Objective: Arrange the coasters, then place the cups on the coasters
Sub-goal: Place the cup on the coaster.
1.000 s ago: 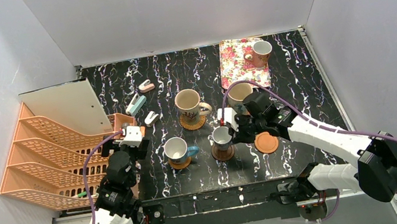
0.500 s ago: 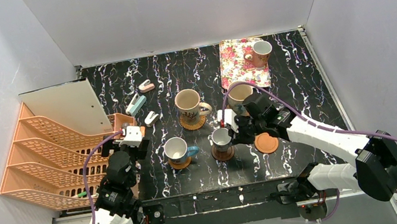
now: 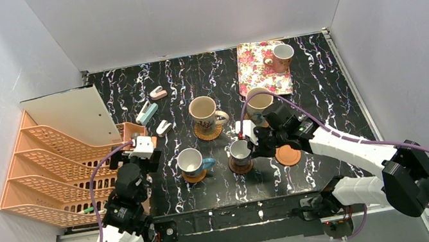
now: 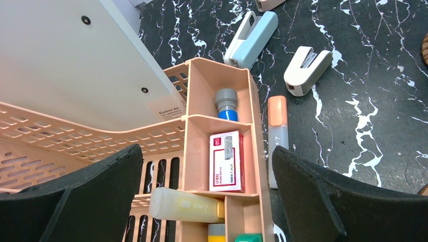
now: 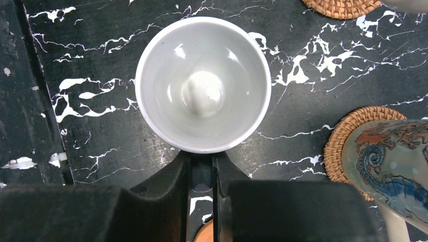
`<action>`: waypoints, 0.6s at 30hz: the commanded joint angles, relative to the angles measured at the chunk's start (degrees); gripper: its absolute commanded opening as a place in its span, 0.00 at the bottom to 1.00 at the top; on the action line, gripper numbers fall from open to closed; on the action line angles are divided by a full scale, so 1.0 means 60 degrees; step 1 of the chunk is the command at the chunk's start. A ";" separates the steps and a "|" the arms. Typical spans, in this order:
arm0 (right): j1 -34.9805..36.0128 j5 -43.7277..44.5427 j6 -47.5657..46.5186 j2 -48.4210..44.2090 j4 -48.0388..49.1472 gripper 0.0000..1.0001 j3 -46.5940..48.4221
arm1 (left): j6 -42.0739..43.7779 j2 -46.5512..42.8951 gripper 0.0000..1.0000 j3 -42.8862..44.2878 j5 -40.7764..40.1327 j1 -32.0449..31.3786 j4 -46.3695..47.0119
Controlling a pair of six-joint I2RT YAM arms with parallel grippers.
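Cup point(image 5: 203, 83) clamped by its handle in right claw point(image 5: 202, 161) — left claw point(image 4: 207, 196) apart above organizer point(image 4: 256, 131) rim.

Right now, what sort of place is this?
Probably a lab robot test cell, not a real office: blank white walls box in a black marbled table, and desk props like the orange file rack and a cup look staged.

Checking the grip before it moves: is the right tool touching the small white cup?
Touching. The right wrist view shows the right tool pinched shut on the handle of the small white cup, just under its rim, with no gap.
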 commanded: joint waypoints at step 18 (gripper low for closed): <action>0.0029 -0.0343 -0.0159 0.0156 0.0601 0.01 -0.0073 | 0.0020 -0.0068 0.98 -0.0114 -0.0071 0.0045 0.0079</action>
